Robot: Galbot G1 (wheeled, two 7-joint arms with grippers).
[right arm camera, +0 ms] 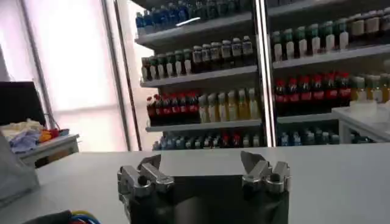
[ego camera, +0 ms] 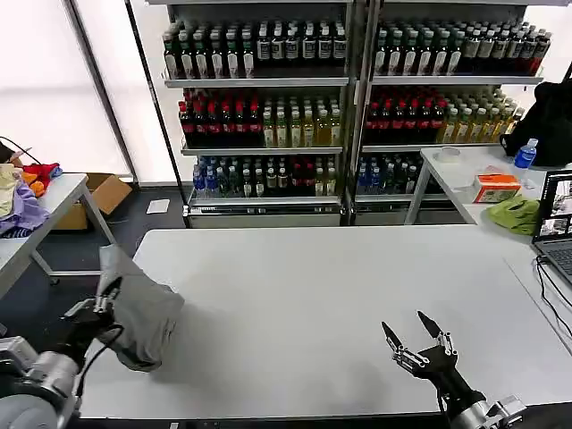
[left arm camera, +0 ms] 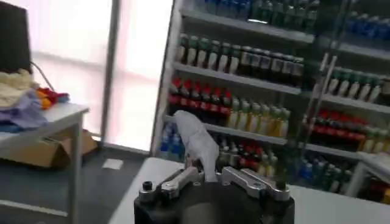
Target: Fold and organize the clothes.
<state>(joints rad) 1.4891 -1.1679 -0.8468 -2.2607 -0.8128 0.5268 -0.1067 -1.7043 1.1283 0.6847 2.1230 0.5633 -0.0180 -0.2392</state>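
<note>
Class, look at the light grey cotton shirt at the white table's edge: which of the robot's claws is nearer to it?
Left. The left claw is shut on the light grey cotton shirt, lifting it; the right claw hovers open far across the table.

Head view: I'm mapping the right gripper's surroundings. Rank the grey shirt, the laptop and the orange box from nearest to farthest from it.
From the right gripper, jaws open:
1. Laptop, at the table's right edge.
2. Orange box, on the side table behind the laptop.
3. Grey shirt, across the table, held by the left gripper.

Blown-out daylight glares through the tall white windows [ego camera: 54, 80] at upper left; wrist views look soft, perhaps motion-blurred.
</note>
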